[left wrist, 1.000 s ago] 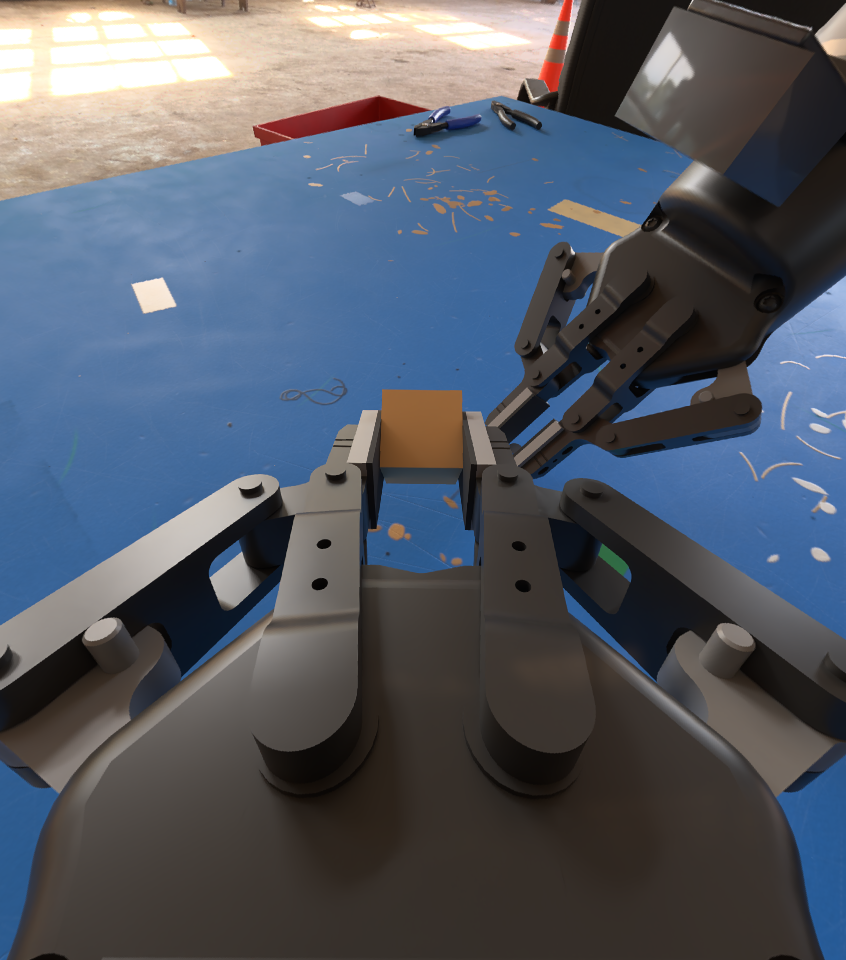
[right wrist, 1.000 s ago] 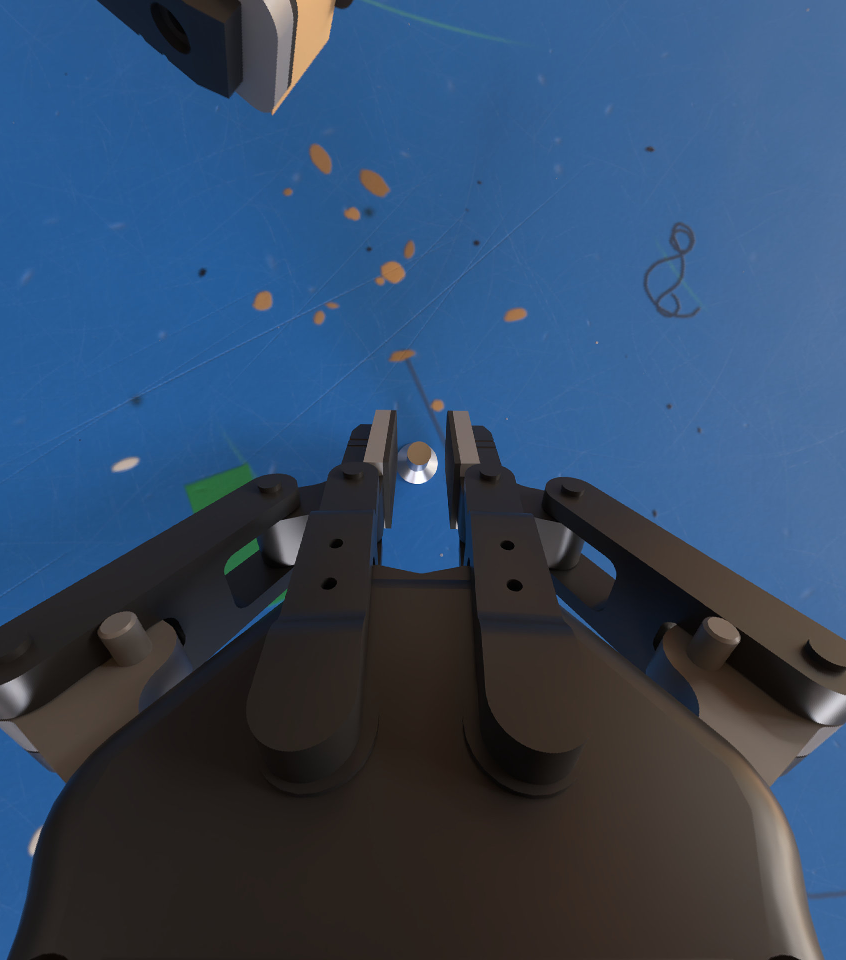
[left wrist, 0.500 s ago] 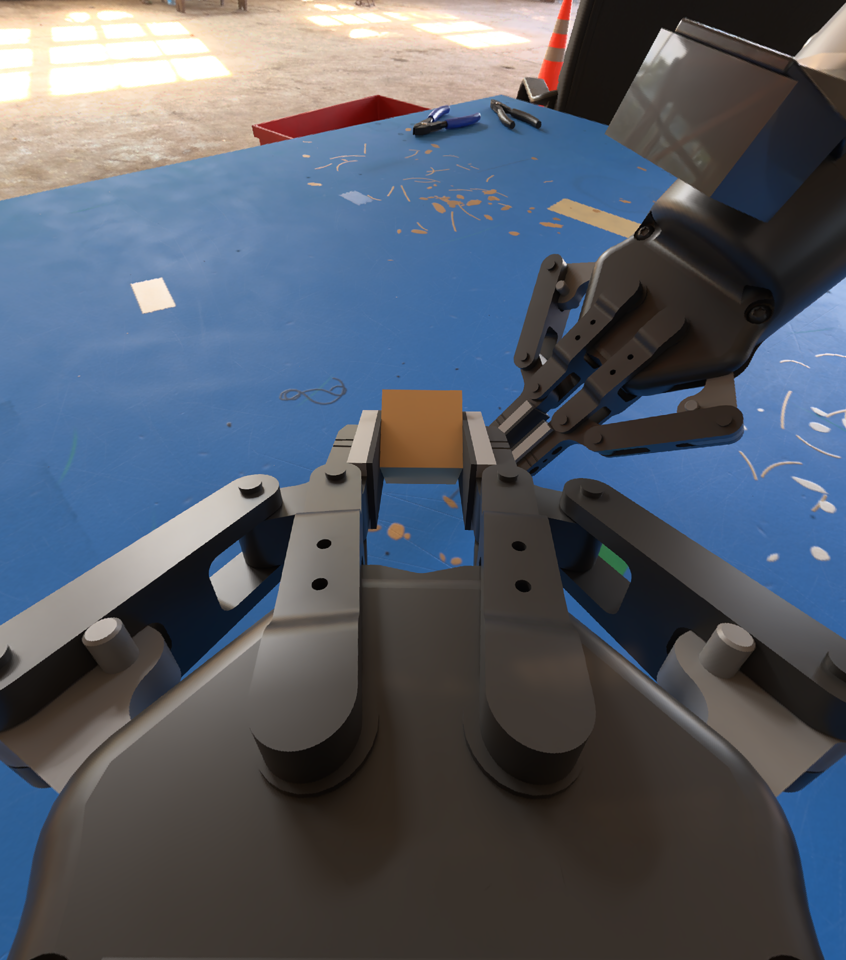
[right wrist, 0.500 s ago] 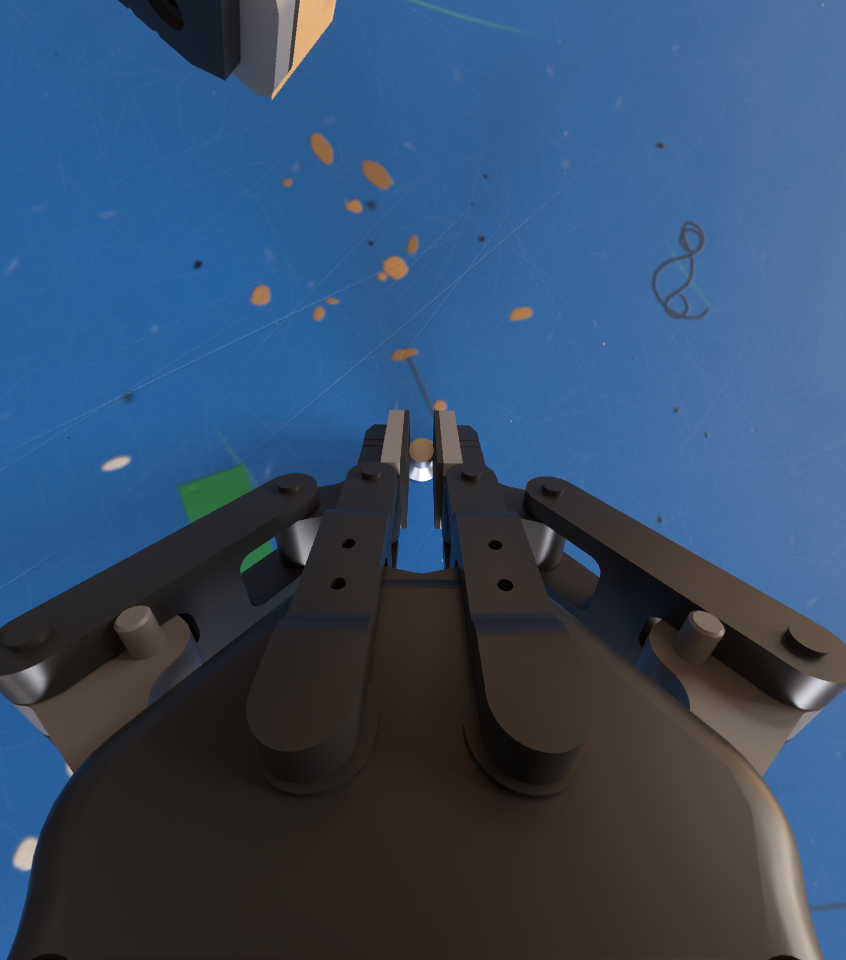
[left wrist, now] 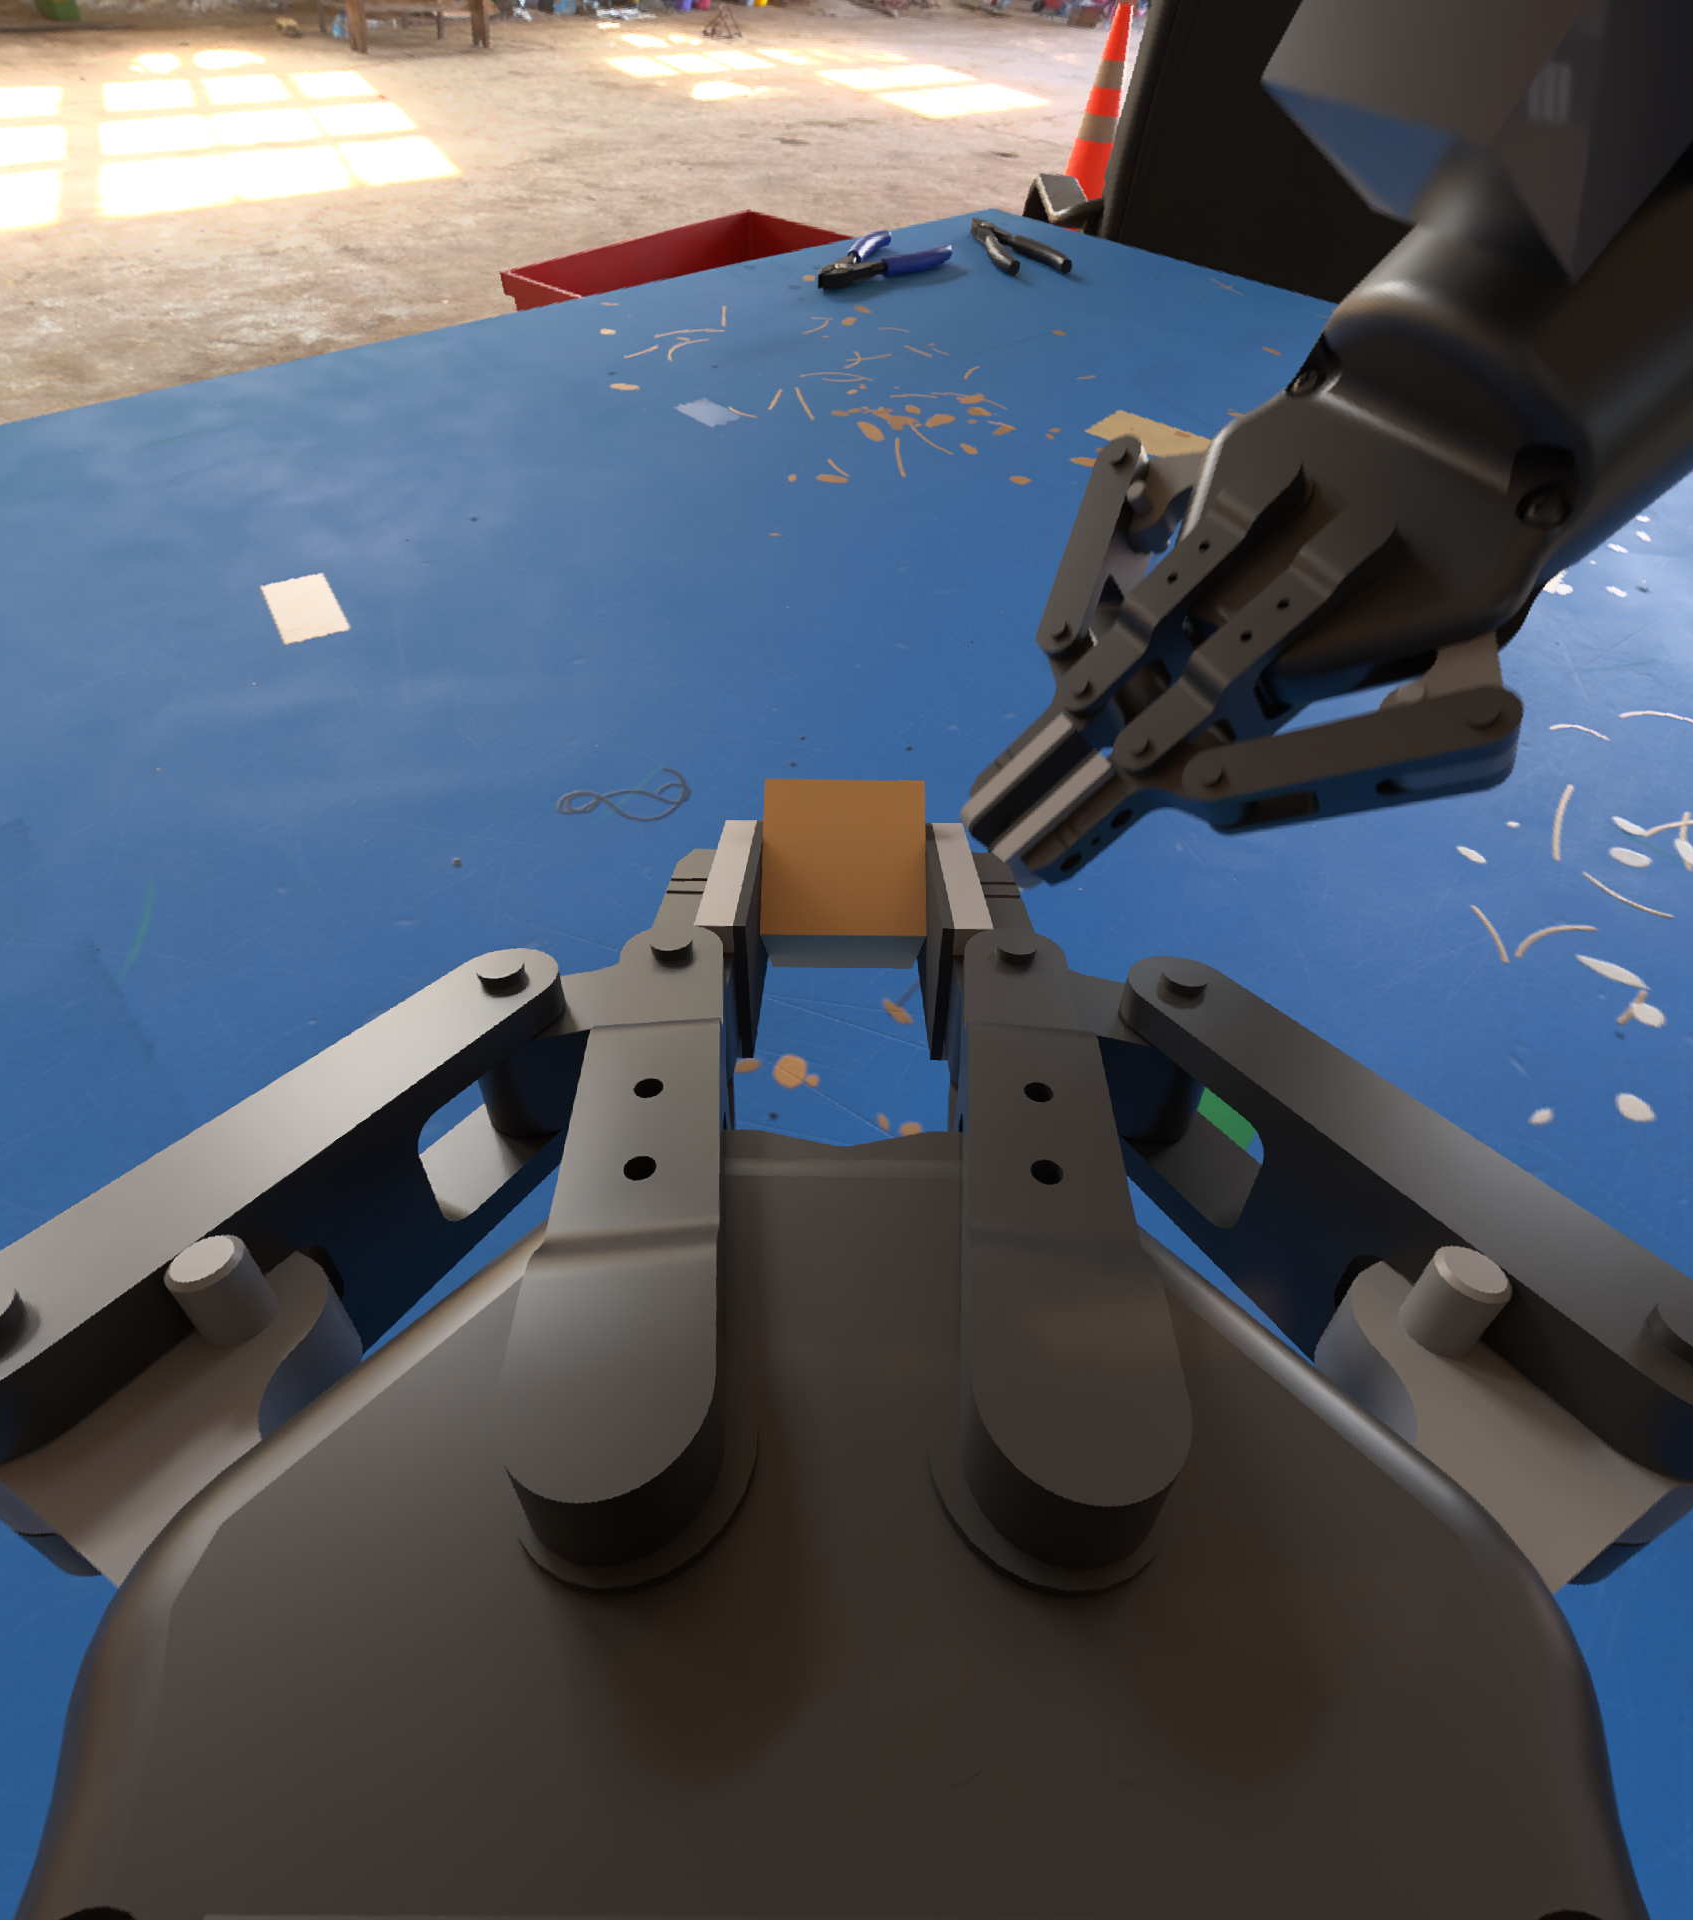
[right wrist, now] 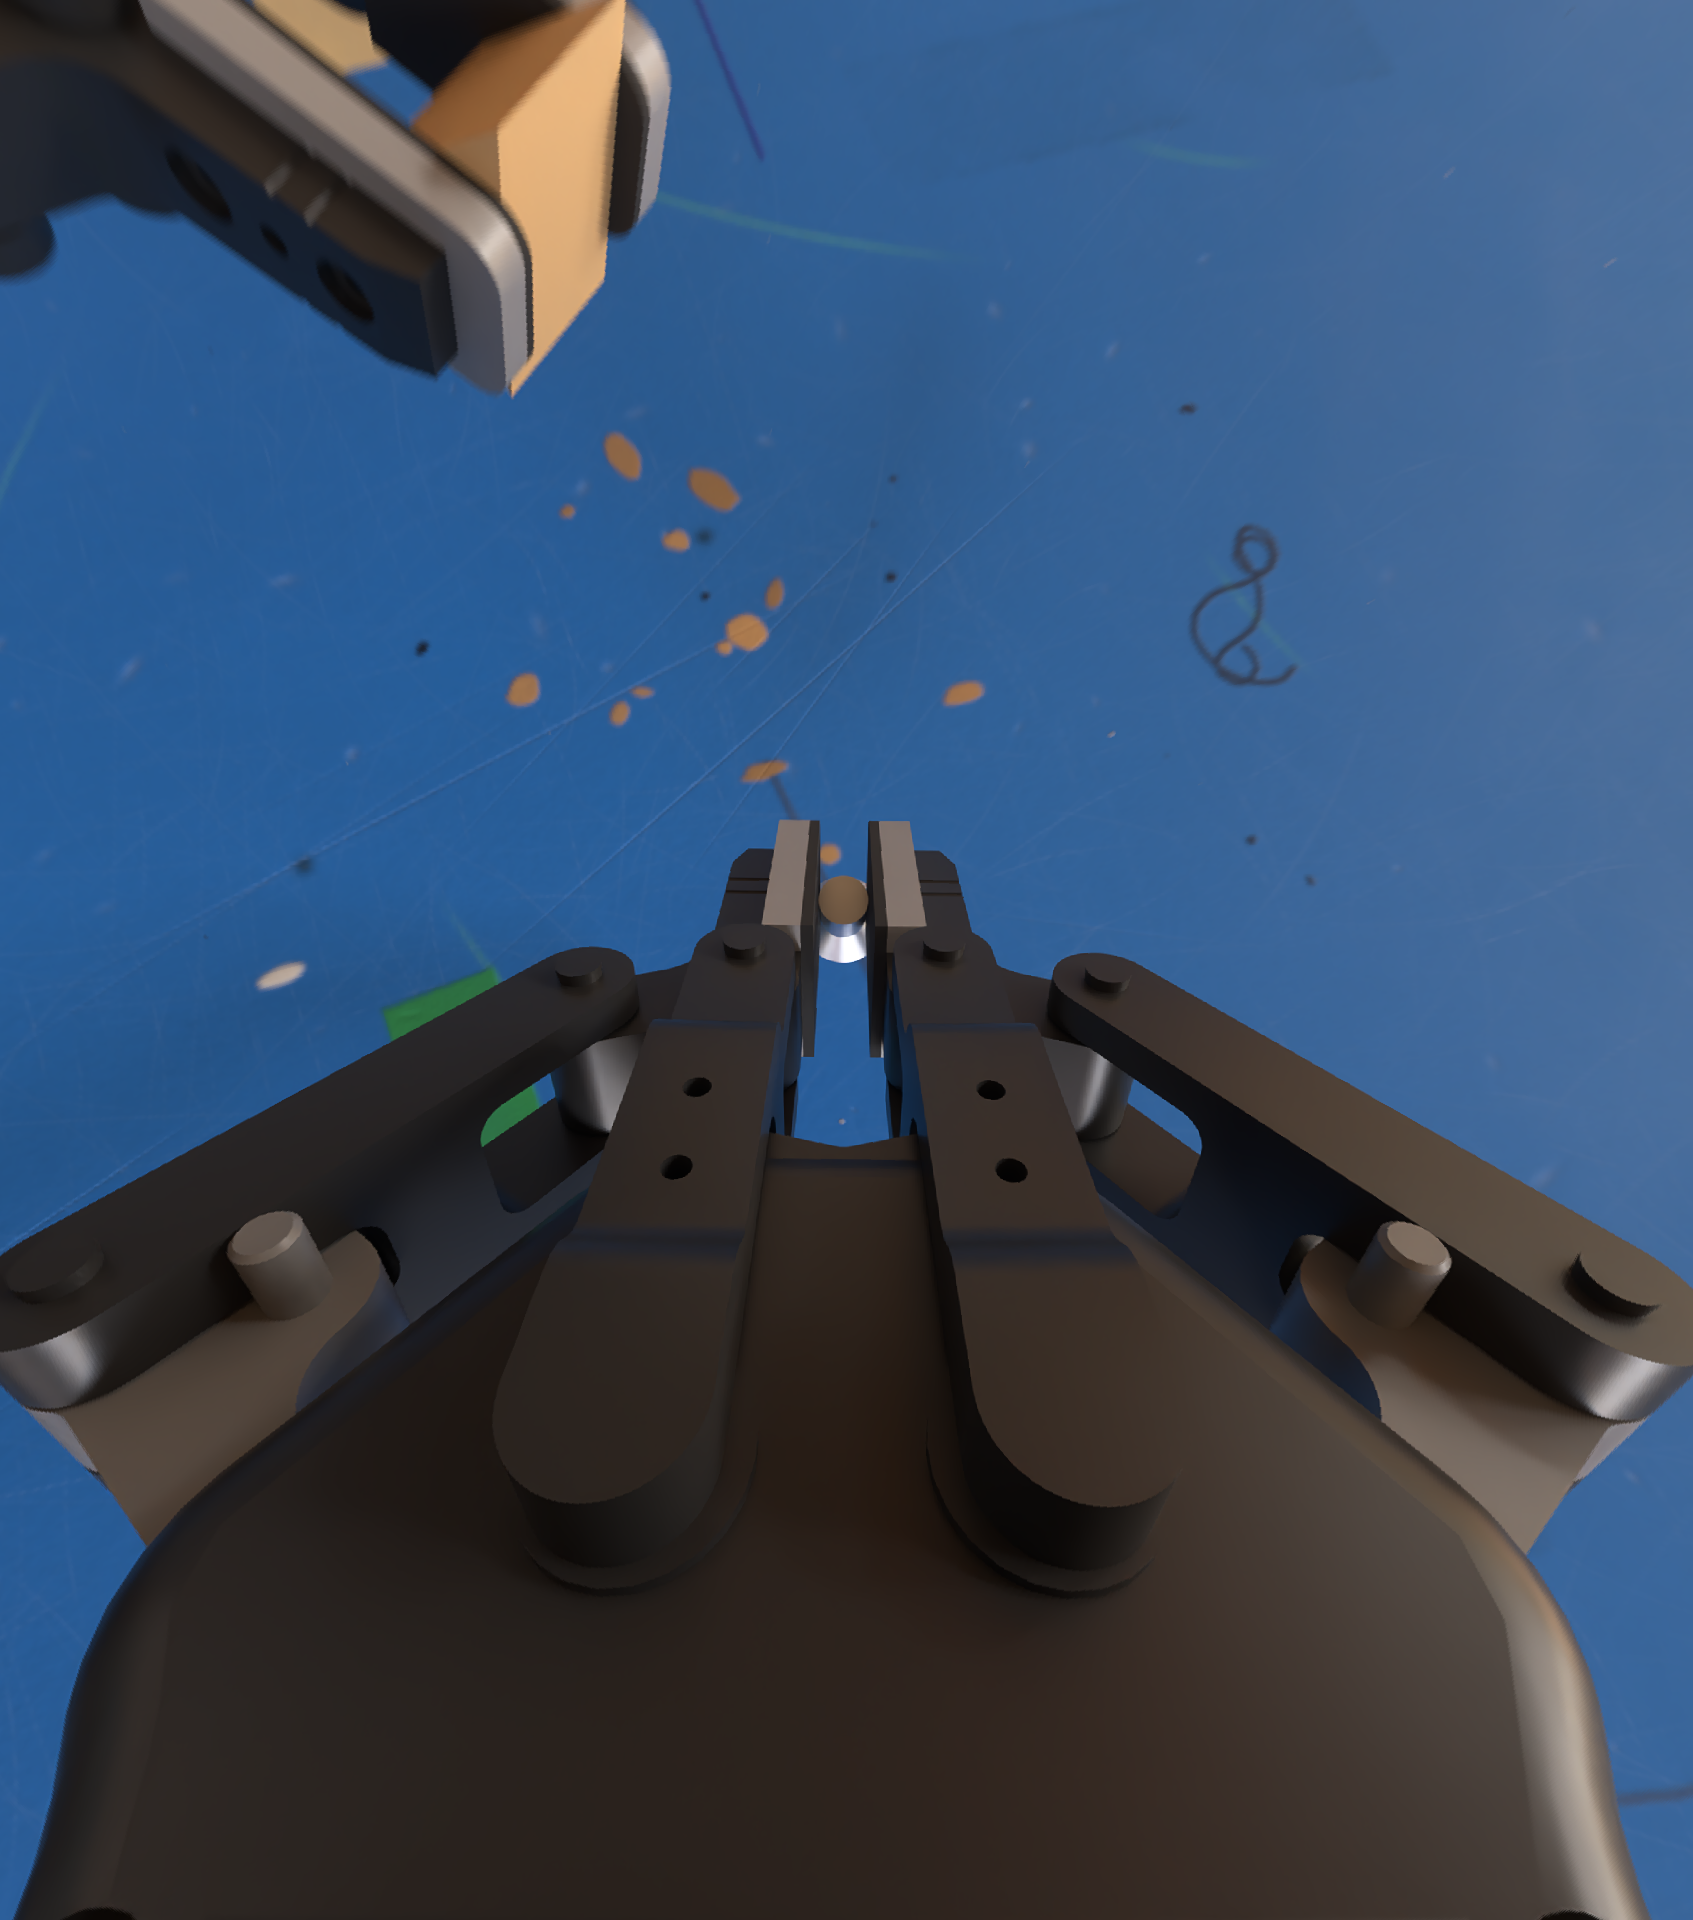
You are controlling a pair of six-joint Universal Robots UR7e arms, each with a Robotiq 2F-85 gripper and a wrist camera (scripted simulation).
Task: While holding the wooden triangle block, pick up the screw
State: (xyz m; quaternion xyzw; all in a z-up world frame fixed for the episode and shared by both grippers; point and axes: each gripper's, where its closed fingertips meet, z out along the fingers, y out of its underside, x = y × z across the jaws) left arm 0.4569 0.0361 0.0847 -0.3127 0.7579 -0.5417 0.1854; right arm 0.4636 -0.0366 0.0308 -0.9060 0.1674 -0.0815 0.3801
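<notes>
My left gripper [left wrist: 844, 878] is shut on the wooden triangle block [left wrist: 842, 857], an orange-brown block held above the blue table [left wrist: 406, 727]. The same block [right wrist: 551, 208] and the left gripper show at the top left of the right wrist view. My right gripper [right wrist: 843, 878] is shut on the screw [right wrist: 842, 914], a small silver screw with a round head, clamped between the pads and lifted off the table. In the left wrist view the right gripper [left wrist: 1029, 821] hangs just right of the block; the screw is hidden there.
Pliers [left wrist: 878, 260] and a second pair [left wrist: 1018, 247] lie at the table's far edge. A red bin [left wrist: 665, 249] stands beyond it, with an orange cone [left wrist: 1096, 114] behind. Wood chips [right wrist: 707, 582] and a wire curl [right wrist: 1237, 623] lie on the table.
My right gripper closed on the screw and has risen with it, so the table looks farther away. The left gripper still holds the block and has not moved.
</notes>
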